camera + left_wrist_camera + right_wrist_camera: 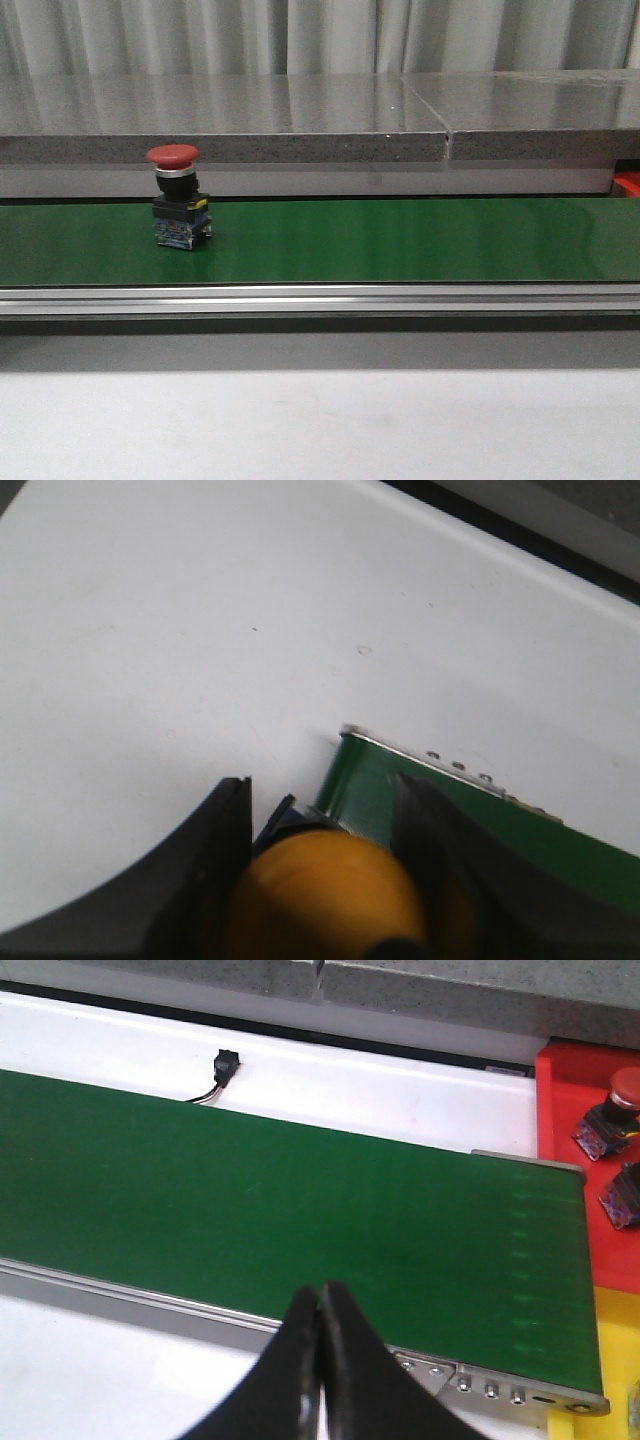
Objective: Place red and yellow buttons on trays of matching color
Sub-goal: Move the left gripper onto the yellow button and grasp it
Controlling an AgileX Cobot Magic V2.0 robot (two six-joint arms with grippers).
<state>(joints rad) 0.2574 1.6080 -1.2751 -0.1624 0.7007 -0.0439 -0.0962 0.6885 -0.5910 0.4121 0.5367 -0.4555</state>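
Left wrist view: left gripper (330, 880) clamped on yellow button (330, 900), jaws tight against its cap, hanging over white table (200, 630) beside end of green belt (480, 830). Yellow tray not in that view. Front view: red button (178, 208) upright on belt, left part, untouched. Right wrist view: right gripper (320, 1360) pinched together, empty, over belt's near edge. Red tray (570, 1090) past belt end, two red buttons inside. Judgement: yellow carry in hand; next needs release at left end of belt.

red btn (174, 155) upright on belt | yel btn (325, 900) in left pincer (325, 815)
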